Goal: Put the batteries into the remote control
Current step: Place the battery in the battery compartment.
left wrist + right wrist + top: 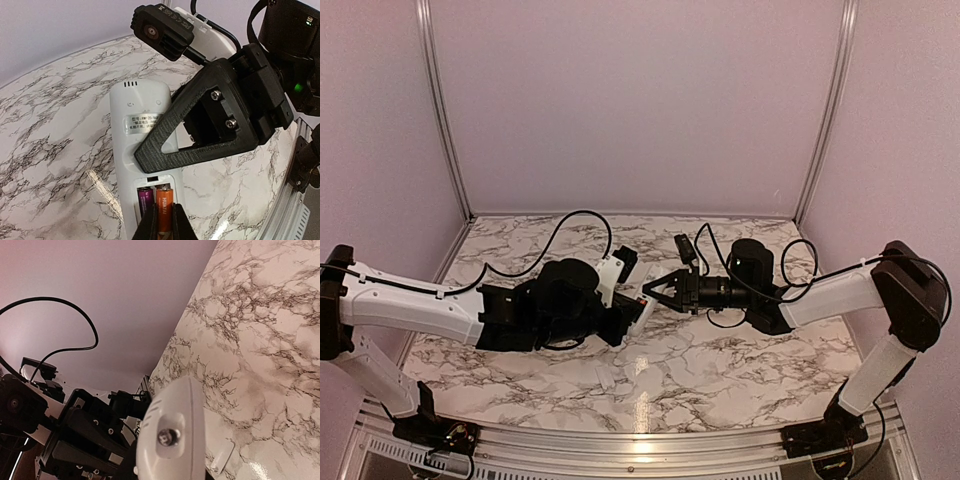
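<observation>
From above, both arms reach in low over the white-and-grey marbled worktop (750, 370) and meet near its middle. The left gripper (632, 322) and right gripper (658, 290) are almost tip to tip, and what lies between them is the white remote control.

The left wrist view shows the white oblong plastic remote control (132, 130) back up with its bay uncovered. A slim dark purple battery (145, 199) and a slim orange battery (164, 202) lie side by side inside. Loading looks nearly done; seating the orange battery and closing the bay likely remain. The left fingers are drawn nearly together over the orange battery, pressing or pinching I cannot tell. The right gripper clamps the remote control across its middle.

In the right wrist view the remote control's rounded end sits gripped, seemingly clear of the worktop. A small white flat plastic piece (223, 456), perhaps the cover, lies on the worktop beyond it.
</observation>
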`<control>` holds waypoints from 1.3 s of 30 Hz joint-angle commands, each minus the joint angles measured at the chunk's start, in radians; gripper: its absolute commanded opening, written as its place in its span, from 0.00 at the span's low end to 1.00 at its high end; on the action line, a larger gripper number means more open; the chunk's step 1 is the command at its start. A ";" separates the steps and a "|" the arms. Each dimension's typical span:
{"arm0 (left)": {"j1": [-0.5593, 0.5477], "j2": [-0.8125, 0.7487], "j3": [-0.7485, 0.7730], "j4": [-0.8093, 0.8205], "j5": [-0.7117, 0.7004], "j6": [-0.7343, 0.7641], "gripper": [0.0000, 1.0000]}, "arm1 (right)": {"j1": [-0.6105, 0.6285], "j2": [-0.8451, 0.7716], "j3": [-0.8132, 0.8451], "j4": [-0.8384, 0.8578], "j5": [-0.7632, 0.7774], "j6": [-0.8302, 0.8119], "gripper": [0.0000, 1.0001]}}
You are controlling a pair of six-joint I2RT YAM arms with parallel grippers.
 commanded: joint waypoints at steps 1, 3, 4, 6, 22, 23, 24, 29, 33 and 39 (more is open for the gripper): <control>0.010 -0.028 0.014 -0.067 -0.049 0.010 0.01 | 0.010 -0.007 0.014 0.009 -0.038 -0.019 0.00; 0.010 -0.032 0.012 -0.048 -0.044 0.009 0.00 | 0.011 -0.004 0.011 0.016 -0.038 -0.013 0.00; 0.010 -0.034 0.007 -0.034 -0.041 0.008 0.00 | 0.011 0.000 0.008 0.031 -0.040 -0.006 0.00; 0.010 -0.038 -0.009 0.008 -0.044 0.004 0.00 | 0.011 0.007 0.005 0.062 -0.047 0.016 0.00; 0.008 -0.014 -0.076 0.227 -0.043 -0.008 0.00 | 0.010 0.014 -0.008 0.183 -0.043 0.127 0.00; 0.008 -0.015 -0.081 0.239 -0.041 -0.008 0.00 | 0.011 0.014 -0.010 0.185 -0.041 0.131 0.00; 0.008 -0.016 -0.085 0.248 -0.038 -0.008 0.00 | 0.010 0.015 -0.009 0.187 -0.039 0.135 0.00; 0.008 -0.012 -0.088 0.269 -0.033 -0.003 0.00 | 0.010 0.024 -0.009 0.204 -0.034 0.156 0.00; 0.008 -0.003 -0.086 0.280 -0.030 -0.004 0.00 | 0.009 0.031 -0.018 0.236 -0.030 0.180 0.00; 0.008 0.007 -0.098 0.295 -0.046 -0.003 0.00 | 0.011 0.054 -0.040 0.340 -0.036 0.259 0.00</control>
